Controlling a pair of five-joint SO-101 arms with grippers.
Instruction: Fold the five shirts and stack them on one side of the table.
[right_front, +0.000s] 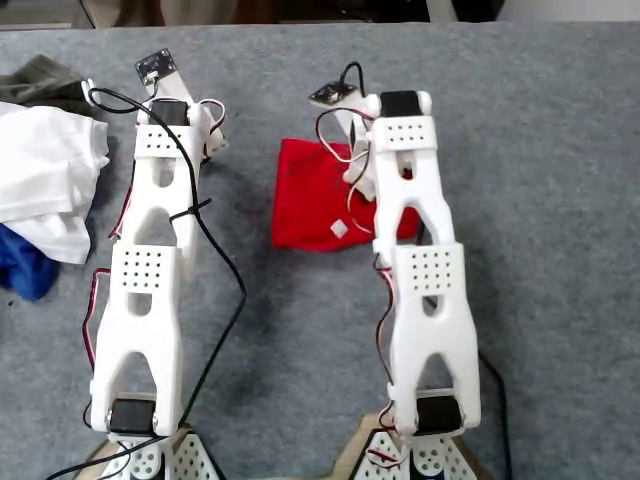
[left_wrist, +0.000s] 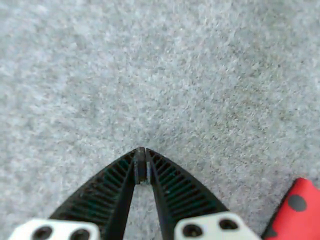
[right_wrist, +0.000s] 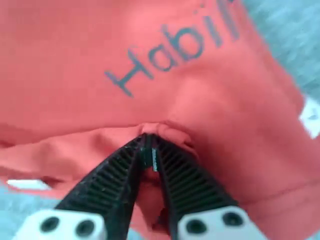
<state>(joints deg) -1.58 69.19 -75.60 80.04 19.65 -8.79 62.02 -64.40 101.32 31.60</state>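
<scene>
While the right gripper (right_wrist: 148, 151) pinches the red shirt (right_front: 305, 200), the left gripper (left_wrist: 141, 169) sits pressed together over the fuzzy grey table (right_front: 560, 200).

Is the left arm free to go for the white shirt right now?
Probably yes: the white shirt lies close beside the left arm with nothing between them, and its pincer is shut on nothing.

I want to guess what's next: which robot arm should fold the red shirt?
The right arm. The right gripper is shut on a pinch of the red shirt, while the left gripper sits shut over the grey table, off the shirt.
</scene>
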